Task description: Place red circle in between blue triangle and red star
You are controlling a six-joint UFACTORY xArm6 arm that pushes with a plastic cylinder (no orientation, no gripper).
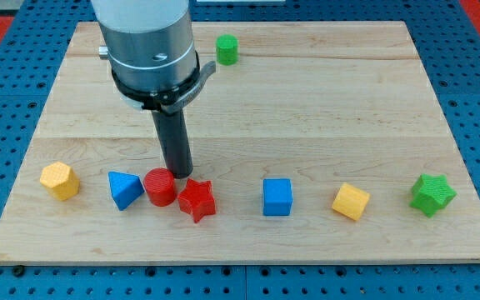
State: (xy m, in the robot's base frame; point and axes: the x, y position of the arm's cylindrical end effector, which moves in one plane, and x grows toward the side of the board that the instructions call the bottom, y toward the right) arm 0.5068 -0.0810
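The red circle (160,187) lies between the blue triangle (125,190) on its left and the red star (197,200) on its right, close to both. My tip (178,172) stands just above and to the right of the red circle, touching or nearly touching its upper right edge, and directly above the red star's upper left point.
A yellow hexagon-like block (60,180) lies at the far left of the row. A blue cube (277,197), a yellow cube (351,202) and a green star (432,195) follow to the right. A small green cylinder (227,49) sits near the top of the wooden board (323,100).
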